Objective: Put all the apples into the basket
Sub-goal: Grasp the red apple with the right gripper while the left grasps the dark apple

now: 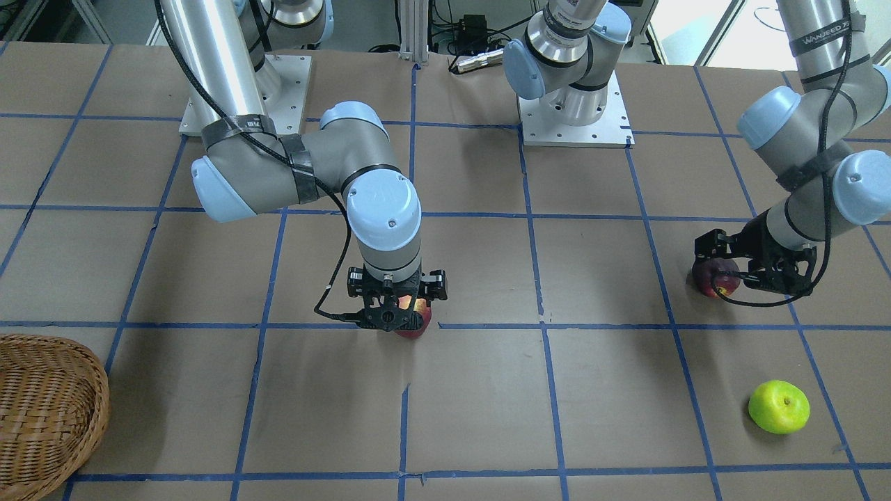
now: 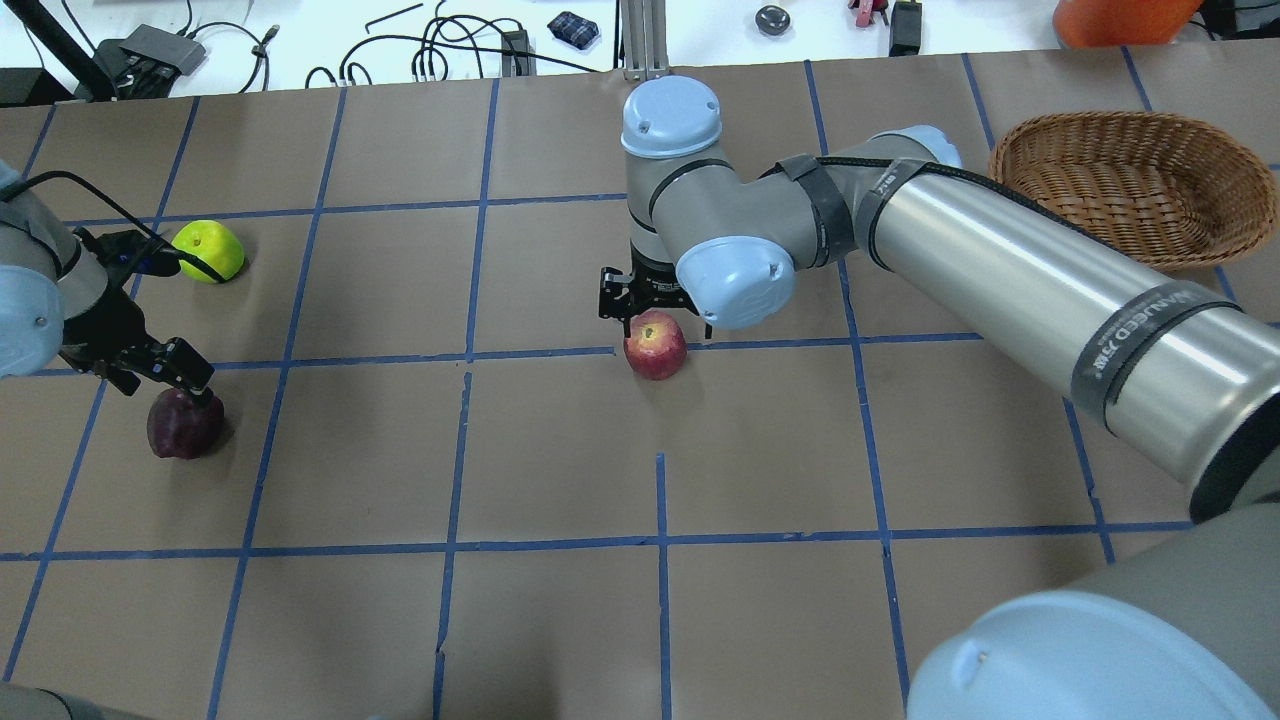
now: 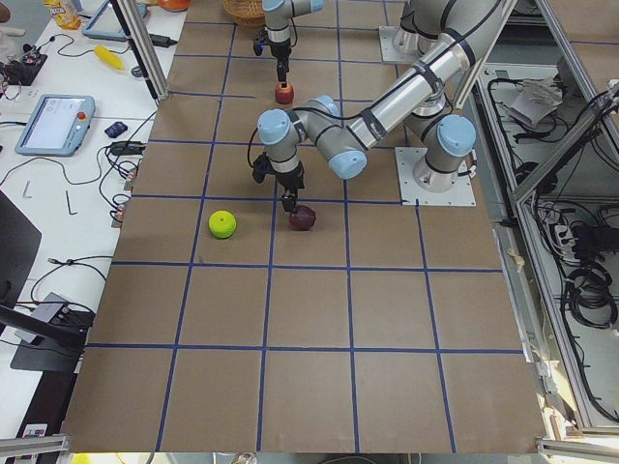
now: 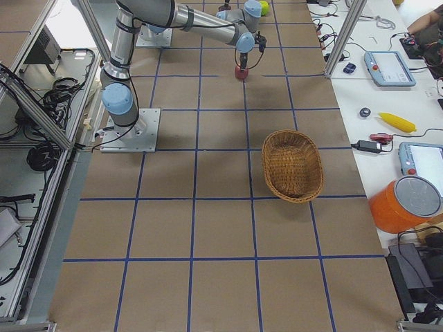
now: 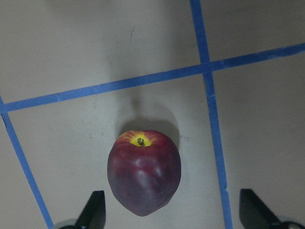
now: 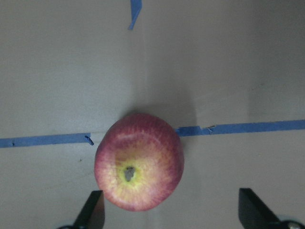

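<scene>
The red apple (image 2: 655, 345) with a yellowish stem end lies on a blue tape line at mid-table. My right gripper (image 2: 650, 308) hangs open just above it, and in the right wrist view the red apple (image 6: 138, 167) sits slightly left of centre between the fingertips (image 6: 94, 211). The maroon apple (image 2: 185, 423) rests under my open left gripper (image 2: 152, 365), and the maroon apple (image 5: 144, 171) shows between that gripper's fingertips (image 5: 95, 210). The yellow-green apple (image 2: 208, 250) lies alone beyond it. The wicker basket (image 2: 1130, 190) stands empty at the far right.
Both arm base plates (image 1: 574, 129) are bolted at the robot's side of the table. The right arm's long link (image 2: 1050, 290) spans the table between the red apple and the basket. A white bench with cables (image 2: 440, 50) runs beyond the far edge.
</scene>
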`<action>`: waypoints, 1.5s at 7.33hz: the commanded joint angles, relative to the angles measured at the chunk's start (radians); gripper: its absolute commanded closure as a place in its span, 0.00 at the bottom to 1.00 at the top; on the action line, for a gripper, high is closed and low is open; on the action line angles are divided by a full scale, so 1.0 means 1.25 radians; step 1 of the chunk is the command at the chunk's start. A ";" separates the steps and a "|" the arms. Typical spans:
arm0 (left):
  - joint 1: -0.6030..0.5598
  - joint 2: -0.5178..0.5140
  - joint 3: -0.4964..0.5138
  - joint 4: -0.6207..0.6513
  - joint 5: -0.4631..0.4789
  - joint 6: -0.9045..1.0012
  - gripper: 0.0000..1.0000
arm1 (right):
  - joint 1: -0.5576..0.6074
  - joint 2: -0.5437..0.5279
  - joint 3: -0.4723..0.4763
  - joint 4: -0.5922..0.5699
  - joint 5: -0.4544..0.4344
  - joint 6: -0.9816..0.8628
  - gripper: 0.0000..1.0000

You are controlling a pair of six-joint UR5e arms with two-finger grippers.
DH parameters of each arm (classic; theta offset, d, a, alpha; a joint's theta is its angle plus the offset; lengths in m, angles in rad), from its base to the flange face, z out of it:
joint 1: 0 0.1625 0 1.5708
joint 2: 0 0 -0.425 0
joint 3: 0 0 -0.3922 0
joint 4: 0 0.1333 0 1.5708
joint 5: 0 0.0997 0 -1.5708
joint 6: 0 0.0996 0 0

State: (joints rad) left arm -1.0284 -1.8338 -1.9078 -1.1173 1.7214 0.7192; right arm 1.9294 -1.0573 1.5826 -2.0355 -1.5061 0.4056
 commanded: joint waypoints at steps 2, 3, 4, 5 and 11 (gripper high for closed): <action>0.002 -0.058 -0.005 0.038 0.033 -0.002 0.00 | 0.009 0.032 0.000 -0.016 0.005 0.001 0.00; 0.002 -0.072 -0.005 0.047 0.031 -0.004 0.00 | 0.012 0.035 0.000 -0.017 0.006 0.002 0.00; 0.002 -0.093 -0.005 0.073 0.030 -0.002 0.00 | 0.013 0.033 0.000 -0.017 0.016 0.002 0.00; 0.002 -0.109 -0.008 0.085 0.029 -0.002 0.00 | 0.013 0.036 0.004 -0.017 0.017 0.002 0.00; -0.018 -0.037 0.026 -0.056 -0.054 -0.039 0.84 | -0.046 -0.043 -0.020 0.008 -0.054 -0.038 1.00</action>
State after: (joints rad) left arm -1.0354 -1.9222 -1.9021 -1.0676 1.7172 0.7009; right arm 1.9106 -1.0603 1.5698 -2.0504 -1.5317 0.3807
